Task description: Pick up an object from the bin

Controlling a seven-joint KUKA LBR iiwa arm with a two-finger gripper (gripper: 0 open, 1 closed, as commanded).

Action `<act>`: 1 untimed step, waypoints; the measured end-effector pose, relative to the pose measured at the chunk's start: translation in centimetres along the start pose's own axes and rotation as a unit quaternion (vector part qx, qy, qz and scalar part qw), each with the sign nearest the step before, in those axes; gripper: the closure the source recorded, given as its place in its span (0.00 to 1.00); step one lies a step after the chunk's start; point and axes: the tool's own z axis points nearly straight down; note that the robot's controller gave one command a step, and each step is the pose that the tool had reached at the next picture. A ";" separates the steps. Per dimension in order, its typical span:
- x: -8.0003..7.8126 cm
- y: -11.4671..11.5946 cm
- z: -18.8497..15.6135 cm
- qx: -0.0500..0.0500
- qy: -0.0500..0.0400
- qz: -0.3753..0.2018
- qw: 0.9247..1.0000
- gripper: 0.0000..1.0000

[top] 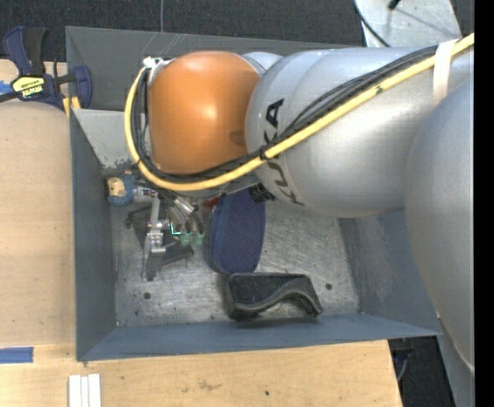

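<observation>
My gripper [156, 242] reaches down into the left part of the bin, just under the arm's orange cover. A small green piece [189, 238] lies right beside it, touching or nearly so. To its right stands a dark blue oval thing [238, 231], partly covered by the arm. A small blue and tan thing [117, 190] lies at the left wall, a little behind the gripper. A black curved thing [272, 295] lies along the front wall.
The arm and its orange cover hide the back and right of the bin. Bare bin floor shows at the front left and to the right of the black curved thing.
</observation>
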 end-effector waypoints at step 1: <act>-8.0 -6.8 14.6 -0.002 -0.006 -0.109 0.994 0.00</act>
